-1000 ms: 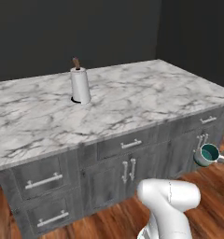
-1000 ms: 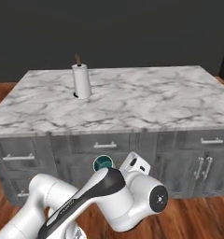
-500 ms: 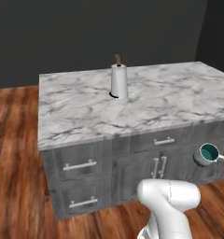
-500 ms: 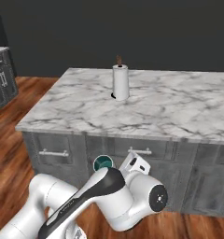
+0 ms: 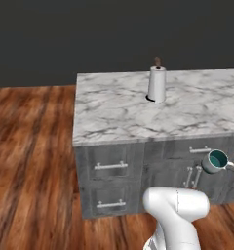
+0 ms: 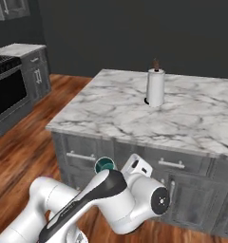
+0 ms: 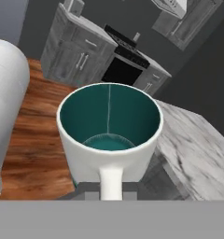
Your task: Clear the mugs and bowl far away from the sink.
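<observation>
Mug [image 7: 109,140], pale grey with teal inside, sits right at the gripper [image 7: 111,193] in the hand view, handle pointing down toward the camera, jaws clamped together on the handle. From the left base view the mug [image 5: 217,161] hangs in the air in front of the island's grey cabinet fronts [image 5: 138,171], below the marble countertop [image 5: 153,110] edge, opening tilted up-right. From the right base view only its teal rim [image 6: 105,165] peeks out behind the white arm [image 6: 111,199]. Paper towel roll [image 6: 155,88] stands upright on the marble top. A black oven range [image 6: 6,90] stands at far left over the wood floor [image 5: 31,161].
</observation>
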